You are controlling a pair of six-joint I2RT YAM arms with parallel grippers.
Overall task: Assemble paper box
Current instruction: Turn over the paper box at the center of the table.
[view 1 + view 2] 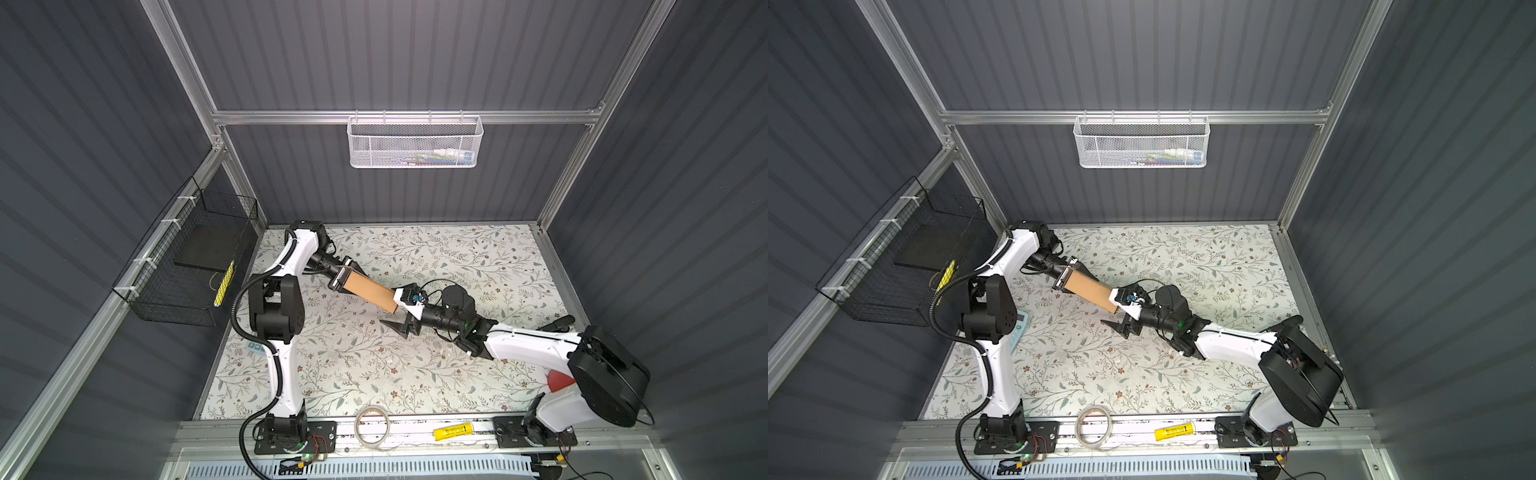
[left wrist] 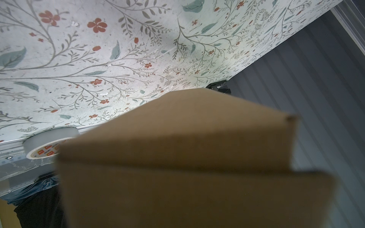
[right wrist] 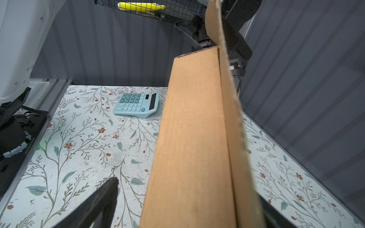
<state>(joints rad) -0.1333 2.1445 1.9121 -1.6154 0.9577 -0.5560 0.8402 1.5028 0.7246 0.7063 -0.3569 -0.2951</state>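
Note:
The paper box (image 1: 368,291) (image 1: 1090,293) is a folded brown cardboard mailer held on edge above the floral table, in both top views. My left gripper (image 1: 340,279) (image 1: 1064,280) is shut on its far-left end. In the left wrist view the paper box (image 2: 197,158) hides the jaws. My right gripper (image 1: 395,311) (image 1: 1115,312) stands open around the other end. In the right wrist view the paper box (image 3: 193,138) runs between the jaws of the right gripper (image 3: 189,189). One of its black fingers (image 3: 106,189) is well clear of the cardboard. The other sits close against a loose flap.
A blue calculator (image 3: 136,103) lies on the table near the left arm's base. A tape roll (image 1: 372,426) and a yellow tube (image 1: 453,432) rest on the front rail. A black wire basket (image 1: 187,266) hangs on the left wall. A white mesh basket (image 1: 415,141) hangs on the back wall.

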